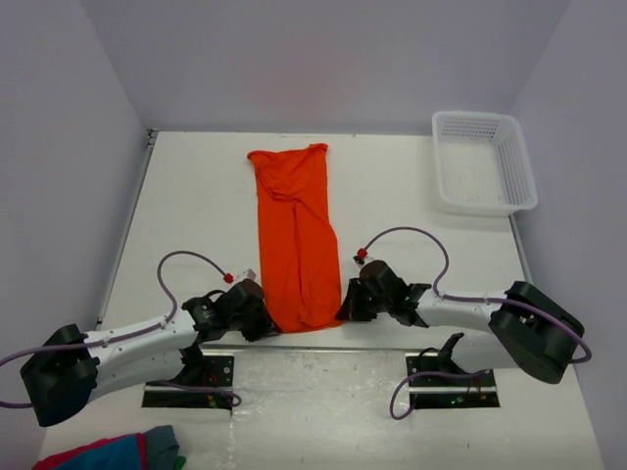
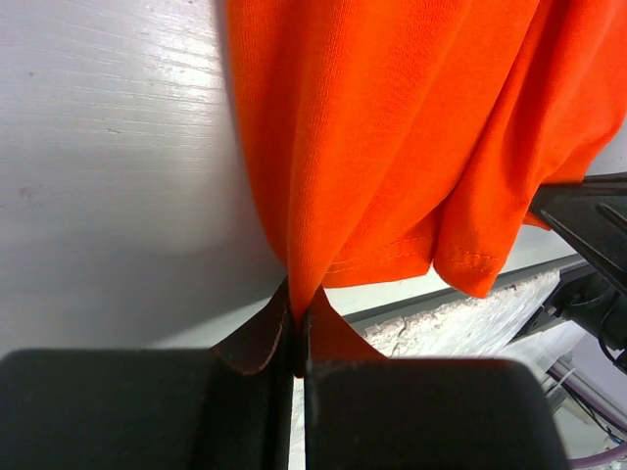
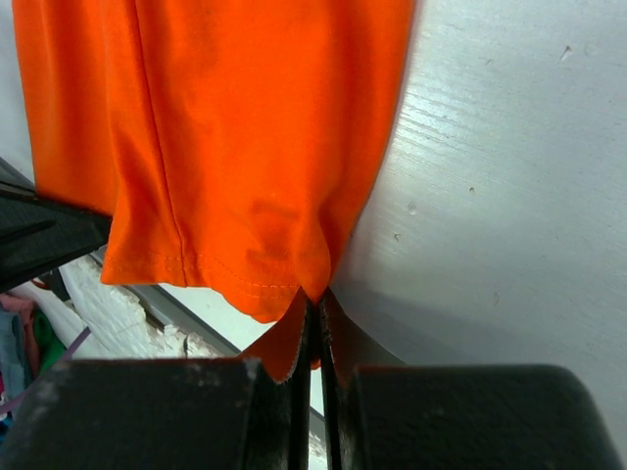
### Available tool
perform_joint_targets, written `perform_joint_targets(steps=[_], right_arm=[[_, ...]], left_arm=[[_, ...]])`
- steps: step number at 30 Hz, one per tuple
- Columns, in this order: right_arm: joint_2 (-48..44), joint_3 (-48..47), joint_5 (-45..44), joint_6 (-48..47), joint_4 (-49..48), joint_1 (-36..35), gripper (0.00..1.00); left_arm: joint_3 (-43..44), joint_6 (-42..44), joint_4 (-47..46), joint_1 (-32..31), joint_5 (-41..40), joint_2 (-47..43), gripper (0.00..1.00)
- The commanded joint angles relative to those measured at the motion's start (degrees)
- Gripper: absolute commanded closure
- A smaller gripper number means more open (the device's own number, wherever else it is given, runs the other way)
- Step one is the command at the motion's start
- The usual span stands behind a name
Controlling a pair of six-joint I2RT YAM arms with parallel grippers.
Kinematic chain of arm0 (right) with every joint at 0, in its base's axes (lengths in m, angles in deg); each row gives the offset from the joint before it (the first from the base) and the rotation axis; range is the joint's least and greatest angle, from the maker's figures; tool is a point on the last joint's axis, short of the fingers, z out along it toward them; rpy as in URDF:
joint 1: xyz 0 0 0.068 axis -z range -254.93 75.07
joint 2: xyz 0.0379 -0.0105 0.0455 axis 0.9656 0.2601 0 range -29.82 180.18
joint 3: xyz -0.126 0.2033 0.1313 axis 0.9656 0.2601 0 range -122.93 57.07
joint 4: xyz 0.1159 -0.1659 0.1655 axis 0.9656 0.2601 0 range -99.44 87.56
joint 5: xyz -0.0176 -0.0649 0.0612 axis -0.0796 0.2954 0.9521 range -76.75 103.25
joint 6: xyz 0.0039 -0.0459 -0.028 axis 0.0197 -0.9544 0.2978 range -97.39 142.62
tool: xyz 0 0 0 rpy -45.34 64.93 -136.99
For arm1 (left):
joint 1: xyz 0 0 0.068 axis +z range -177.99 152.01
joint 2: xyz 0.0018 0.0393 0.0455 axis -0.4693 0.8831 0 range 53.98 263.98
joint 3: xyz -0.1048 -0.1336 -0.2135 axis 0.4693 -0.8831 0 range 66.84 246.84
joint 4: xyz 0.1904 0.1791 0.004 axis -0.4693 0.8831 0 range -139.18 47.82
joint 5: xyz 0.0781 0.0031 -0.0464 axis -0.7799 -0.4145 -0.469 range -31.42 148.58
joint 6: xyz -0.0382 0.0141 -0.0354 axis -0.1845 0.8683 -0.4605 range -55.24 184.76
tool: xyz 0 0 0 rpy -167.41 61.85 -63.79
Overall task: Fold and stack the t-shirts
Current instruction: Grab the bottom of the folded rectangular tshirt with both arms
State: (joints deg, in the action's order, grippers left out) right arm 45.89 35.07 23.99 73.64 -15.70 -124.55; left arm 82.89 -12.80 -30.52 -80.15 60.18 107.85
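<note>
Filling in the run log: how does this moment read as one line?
orange t-shirt: folded into long strip | left gripper: shut on near hem | right gripper: shut on near hem

No text, label, brand, number or sign could be read in any view. The orange t-shirt (image 1: 296,240) was plain cloth, and the white basket (image 1: 520,166) and table (image 1: 196,215) bore no legible marking.

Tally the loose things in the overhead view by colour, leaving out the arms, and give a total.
Orange: 1, the t-shirt
White: 1, the basket
Red, blue and grey: 1, the cloth bundle
Total: 3
</note>
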Motion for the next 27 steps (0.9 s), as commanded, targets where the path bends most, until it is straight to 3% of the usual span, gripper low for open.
perform_joint_targets(steps=[1,9,18,27], right_arm=[[0.0,1.2,-6.1,0.2,8.0,-0.6,1.00],[-4.1,1.4,-9.7,2.5,11.7,-0.9,1.00],[-3.9,1.2,-7.0,1.6,9.8,-2.8,1.00],[-6.4,-3.8,-8.9,-2.7,17.0,-5.3,1.00]], left_arm=[[-0.1,-0.8,3.8,-0.2,-1.1,-1.4,1.00],[0.0,-0.3,4.8,-0.2,-1.3,-0.9,1.00],[0.4,0.7,5.0,-0.2,-1.3,-1.9,1.00],[3.8,5.4,6.2,-0.2,-5.1,-2.4,1.00]])
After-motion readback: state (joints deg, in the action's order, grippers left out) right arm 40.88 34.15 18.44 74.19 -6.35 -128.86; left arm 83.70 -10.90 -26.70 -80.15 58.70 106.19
